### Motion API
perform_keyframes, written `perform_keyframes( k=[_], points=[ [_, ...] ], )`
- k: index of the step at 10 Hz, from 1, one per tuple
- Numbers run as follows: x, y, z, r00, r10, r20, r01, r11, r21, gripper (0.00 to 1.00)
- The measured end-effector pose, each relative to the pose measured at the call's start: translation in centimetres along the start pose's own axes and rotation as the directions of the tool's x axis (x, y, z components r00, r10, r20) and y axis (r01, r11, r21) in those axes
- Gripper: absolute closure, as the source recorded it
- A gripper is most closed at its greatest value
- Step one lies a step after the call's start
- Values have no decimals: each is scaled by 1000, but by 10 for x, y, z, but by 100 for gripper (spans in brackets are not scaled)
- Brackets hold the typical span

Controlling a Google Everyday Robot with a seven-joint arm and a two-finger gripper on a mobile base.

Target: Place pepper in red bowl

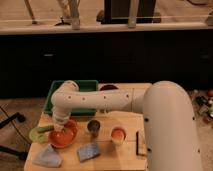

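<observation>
Lab, perhaps: counter (105, 28), end effector (60, 121) at red bowl (68, 140)

Gripper (60, 125): low over the red bowl (65, 140), at the left front of the wooden table (125, 156). Pepper (46, 129): on pale green plate (35, 135), just beside the bowl.

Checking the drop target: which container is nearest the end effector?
The wide orange-red bowl at front left; the end effector hangs right over it. The dark cup and pale orange-filled cup stand farther right.
</observation>
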Motion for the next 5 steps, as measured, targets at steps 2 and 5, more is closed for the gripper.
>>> perform_keyframes(
  k=[2, 5],
  points=[
    [5, 1, -5, 1000, 11, 29, -12, 1000, 9, 95],
    [10, 3, -8, 996, -3, 86, 3, 1000, 7, 95]
  ],
)
